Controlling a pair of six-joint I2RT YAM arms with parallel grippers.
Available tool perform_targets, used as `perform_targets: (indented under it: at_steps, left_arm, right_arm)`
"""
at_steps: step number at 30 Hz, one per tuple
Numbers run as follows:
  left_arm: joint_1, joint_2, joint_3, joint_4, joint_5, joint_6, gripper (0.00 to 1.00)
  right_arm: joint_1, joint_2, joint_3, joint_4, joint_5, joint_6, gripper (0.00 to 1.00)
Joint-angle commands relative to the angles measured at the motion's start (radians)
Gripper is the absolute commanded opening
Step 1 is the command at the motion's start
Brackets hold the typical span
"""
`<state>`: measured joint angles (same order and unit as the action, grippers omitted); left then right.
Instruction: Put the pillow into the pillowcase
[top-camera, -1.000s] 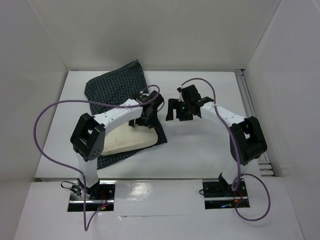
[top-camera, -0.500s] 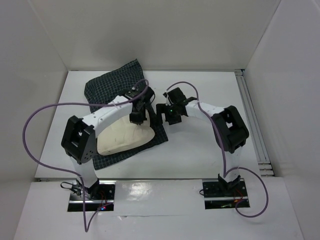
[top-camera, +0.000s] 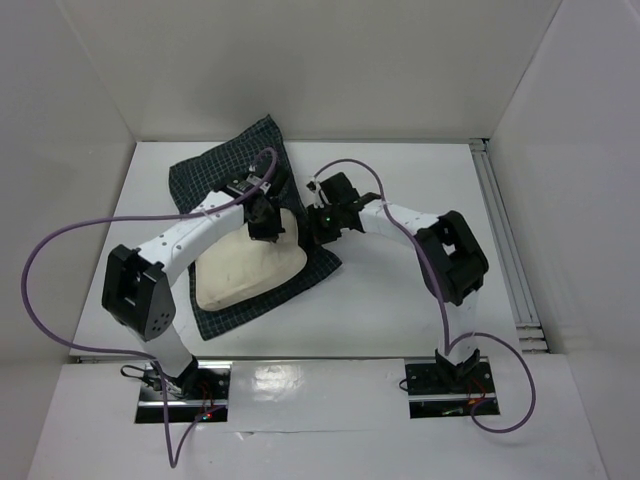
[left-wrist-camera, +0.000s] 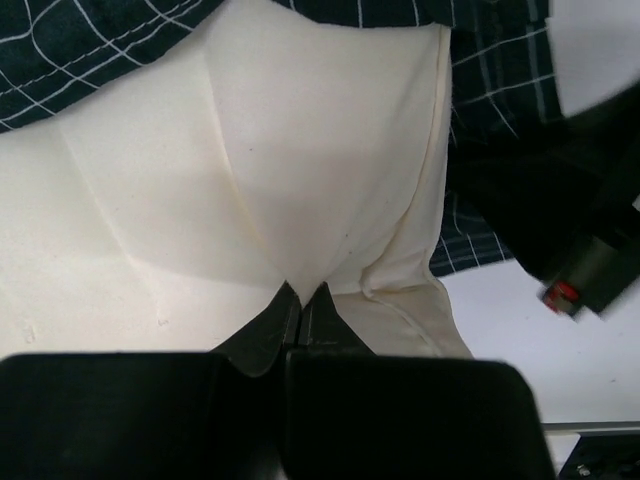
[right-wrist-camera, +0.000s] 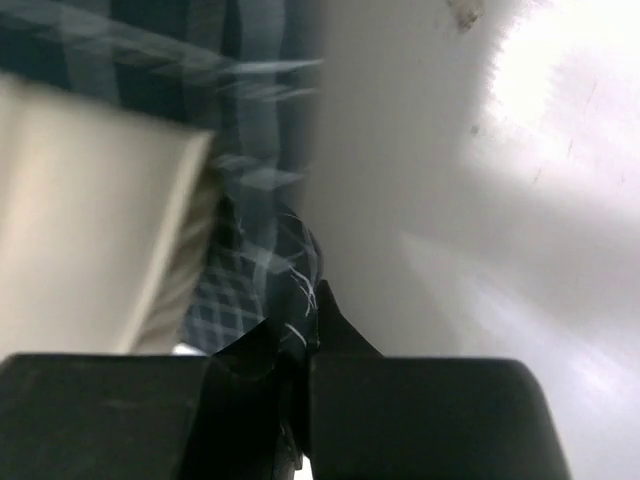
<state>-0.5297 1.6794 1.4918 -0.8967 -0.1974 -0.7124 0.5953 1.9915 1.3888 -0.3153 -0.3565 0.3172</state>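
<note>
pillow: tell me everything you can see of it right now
The pillow is a plump cream-white cushion of soft-looking cloth with faint seams. It lies, its far right end lifted, on the pillowcase, whose checked fabric shows along its near, right and far edges. The left gripper is shut on a puckered fold near its far right corner. The right gripper pinches the pillowcase beside that corner, not the pillow.

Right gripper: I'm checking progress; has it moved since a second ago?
Yes. The right gripper has moved left, away from the rail, onto the pillowcase edge.
</note>
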Motion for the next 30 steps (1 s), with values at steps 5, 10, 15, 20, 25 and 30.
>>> perform_targets:
  at_steps: [5,10,15,20,25,30]
  left_arm:
    - [0.051,0.026,-0.016,0.120,-0.017,-0.124,0.00]
    - [0.051,0.114,0.041,0.120,-0.125,-0.215,0.00]
    - [0.060,0.138,0.081,0.131,-0.197,-0.300,0.00]
    - [0.050,0.186,0.133,0.131,-0.241,-0.321,0.00]
    - [0.031,0.247,0.165,0.131,-0.243,-0.319,0.00]
    - [-0.068,0.305,0.231,0.114,-0.180,-0.162,0.09]
  right_arm:
    - [0.011,-0.321,-0.123,0.006,-0.076,0.048,0.00]
    - [0.072,-0.497,-0.287,-0.037,-0.148,0.108,0.00]
    - [0.122,-0.543,-0.396,-0.073,-0.128,0.117,0.00]
    - [0.123,-0.576,-0.396,-0.178,-0.061,0.074,0.00]
    - [0.123,-0.597,-0.386,-0.261,0.057,0.039,0.00]
    - [0.074,-0.643,-0.398,-0.338,0.189,0.072,0.00]
